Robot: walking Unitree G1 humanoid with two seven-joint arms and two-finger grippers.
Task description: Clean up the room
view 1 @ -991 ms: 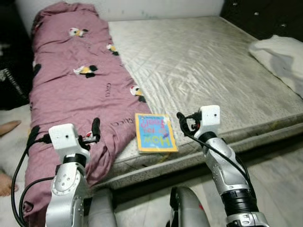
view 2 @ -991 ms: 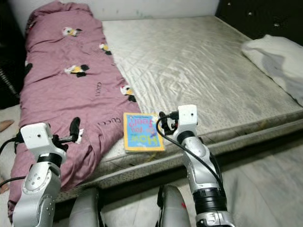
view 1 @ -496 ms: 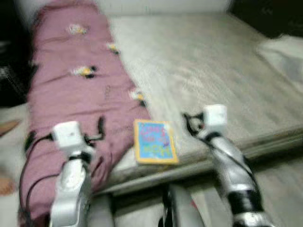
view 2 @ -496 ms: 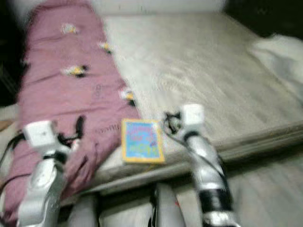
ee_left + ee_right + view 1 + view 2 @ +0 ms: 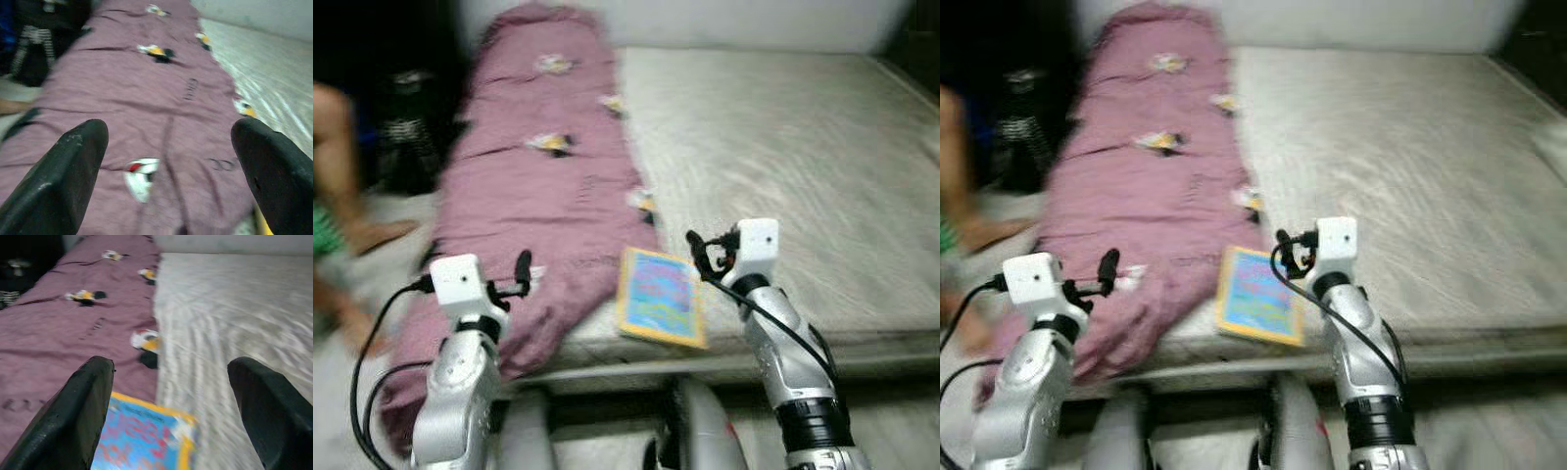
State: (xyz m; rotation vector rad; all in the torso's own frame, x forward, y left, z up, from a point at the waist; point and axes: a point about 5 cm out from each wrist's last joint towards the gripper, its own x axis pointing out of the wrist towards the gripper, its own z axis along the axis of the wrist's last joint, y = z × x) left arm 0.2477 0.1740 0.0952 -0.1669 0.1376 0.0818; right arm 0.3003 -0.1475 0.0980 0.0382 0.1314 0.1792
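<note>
Picture book [image 5: 662,297] lies flat at the near edge of the bare mattress [image 5: 803,147], its one edge just beside the mauve quilt [image 5: 538,196] bunched along the bed's left side. Right tool [image 5: 700,253] hovers near the book, fingers apart, empty. Left tool [image 5: 522,271] hovers over the quilt, fingers apart, empty. A person's legs [image 5: 342,176] stand left of the bed. Frames blurred.

Silver jointed arms — white boxy wrist blocks, looping black cables, long black fingers [image 5: 73,166].
</note>
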